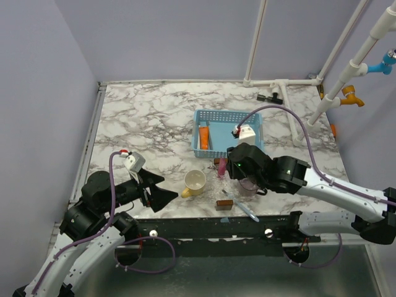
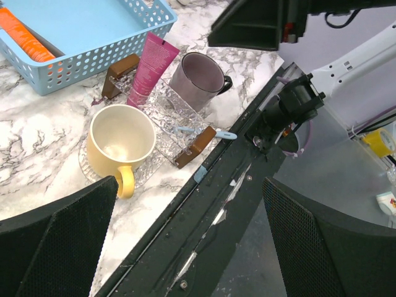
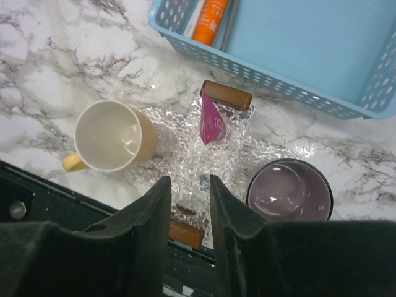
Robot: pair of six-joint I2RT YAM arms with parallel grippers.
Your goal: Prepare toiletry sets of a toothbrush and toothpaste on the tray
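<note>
The right gripper [image 3: 189,189] hung narrowly parted and empty over the tray [image 3: 185,148], where the toothpaste [image 3: 211,124] leaned and the toothbrush [image 2: 204,132] lay. It should have lifted straight up, clear of both. The left gripper [image 2: 189,185] stood wide, empty.

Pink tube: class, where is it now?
Right wrist view, centre: pink tube on the clear tray, between yellow mug and purple mug, near the basket.

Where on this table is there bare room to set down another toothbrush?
Bare marble lies left of the blue basket up to the table edge, and behind it. The basket's right half is bare too. Crowded: the near strip, where yellow mug, tray with pink tube, purple mug and toothbrush sit close.
</note>
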